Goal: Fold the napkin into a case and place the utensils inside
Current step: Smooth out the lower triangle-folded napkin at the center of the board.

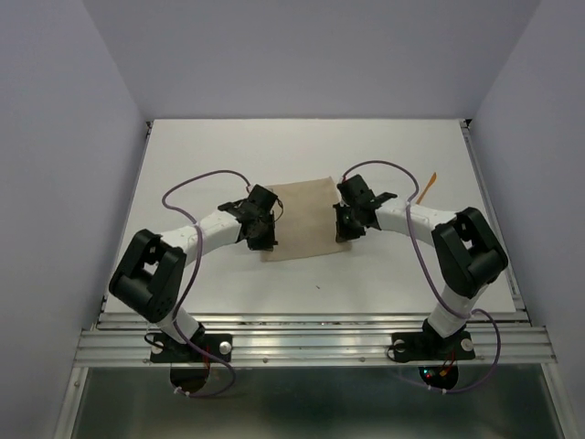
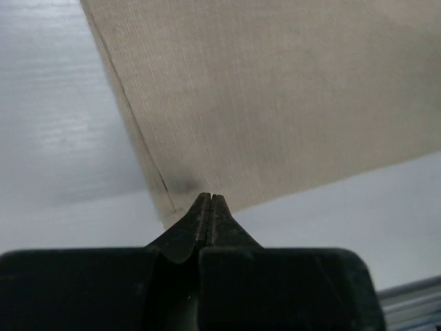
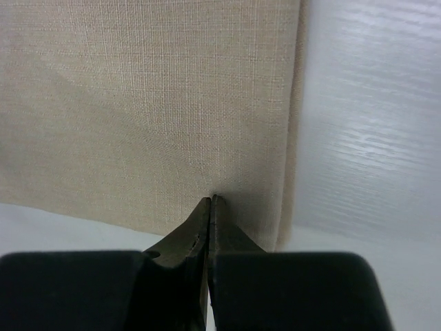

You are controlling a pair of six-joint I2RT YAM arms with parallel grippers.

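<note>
On the left, the left pincer (image 2: 209, 201) has its two tips pressed together right at the near left corner of the napkin (image 2: 275, 103). Whether any cloth is caught between them cannot be told. If it has none, lifting to fold would bring up nothing, or only drag the corner across the table (image 2: 55, 138). The napkin lies flat in the middle of the table, between the two arms, already folded over. The right pincer (image 3: 210, 201) is likewise closed, its tips on the cloth near the near right corner, just inside the side edge, grip equally uncertain. If only one side holds, the fold would likely come out skewed or bunched, and the case too crooked to take anything. Far right, one orange utensil (image 1: 430, 181) lies well apart from the cloth. A second is not visible.
</note>
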